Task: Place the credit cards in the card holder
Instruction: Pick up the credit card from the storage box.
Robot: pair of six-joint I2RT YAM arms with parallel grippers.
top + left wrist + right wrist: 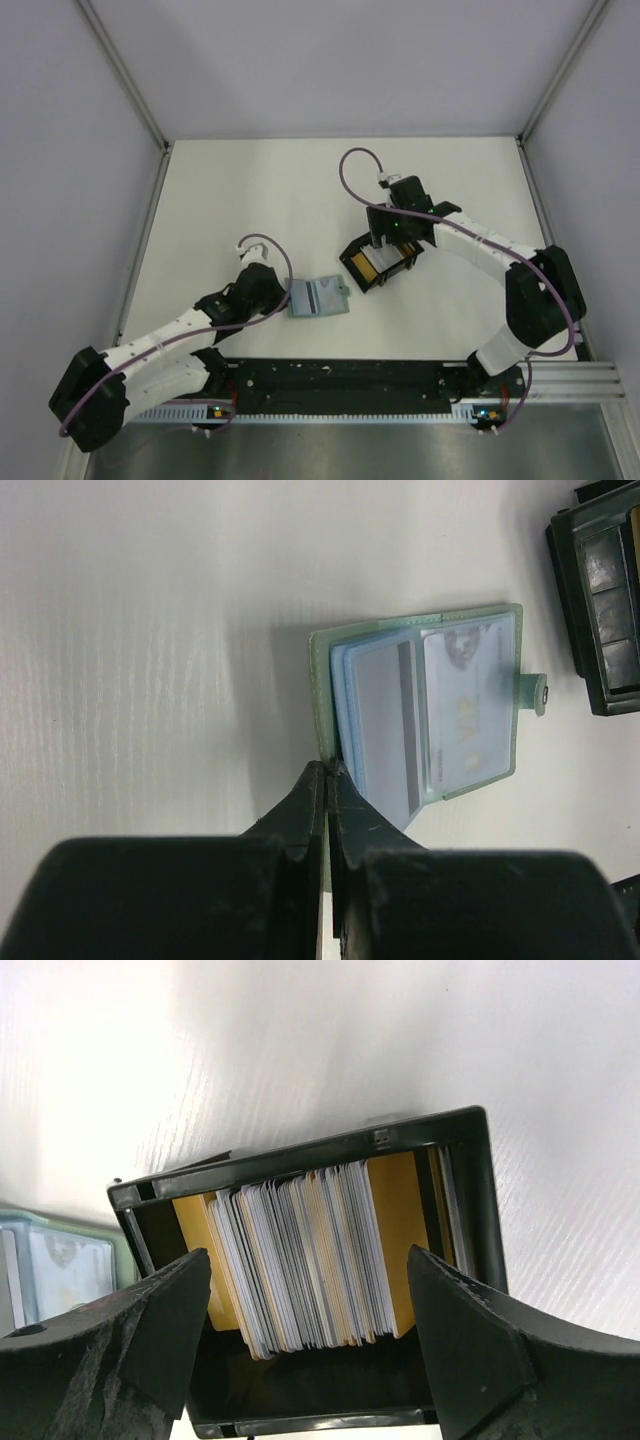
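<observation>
Left wrist view: sage-green card holder (425, 705) lies open on the white table (150, 630), a grey striped card (385, 720) in its pale blue sleeves.
Left gripper (328, 772) is closed at its left side, perhaps pinching the edge; right gripper (308, 1270) gapes wide, empty, straddling white and orange credit cards (330, 1250) in a black box (300, 1155).

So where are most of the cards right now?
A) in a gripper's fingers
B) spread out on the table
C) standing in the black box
C: the right wrist view shows a row of white and yellow cards standing on edge inside the black box.
</observation>
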